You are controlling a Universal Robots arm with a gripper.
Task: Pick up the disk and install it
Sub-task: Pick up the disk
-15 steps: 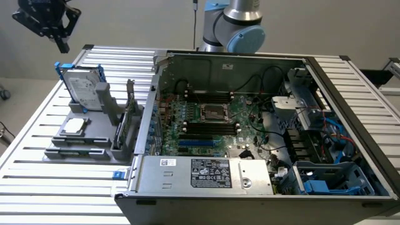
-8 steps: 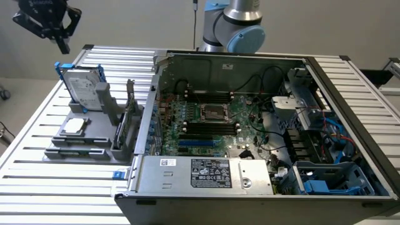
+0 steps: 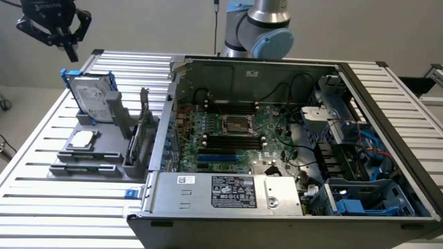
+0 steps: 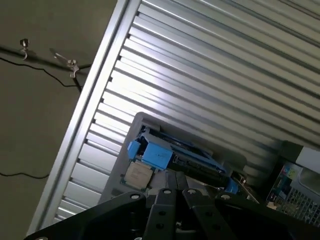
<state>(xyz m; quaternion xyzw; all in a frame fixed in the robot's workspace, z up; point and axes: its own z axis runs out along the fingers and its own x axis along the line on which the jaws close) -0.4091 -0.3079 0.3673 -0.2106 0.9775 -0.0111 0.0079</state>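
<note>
Fingers closed on nothing, the black gripper [image 3: 68, 50] hangs above the upright blue-framed silver-grey disk [image 3: 93, 97], probably stiff, dense and shock-sensitive, best held by its frame edges.

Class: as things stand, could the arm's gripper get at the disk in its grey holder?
Probably yes. The gripper hangs above the disk, which stands upright in the grey holder with its blue-framed top edge bare. Nothing lies between them. The gripper is shut, so it would need opening.
</note>
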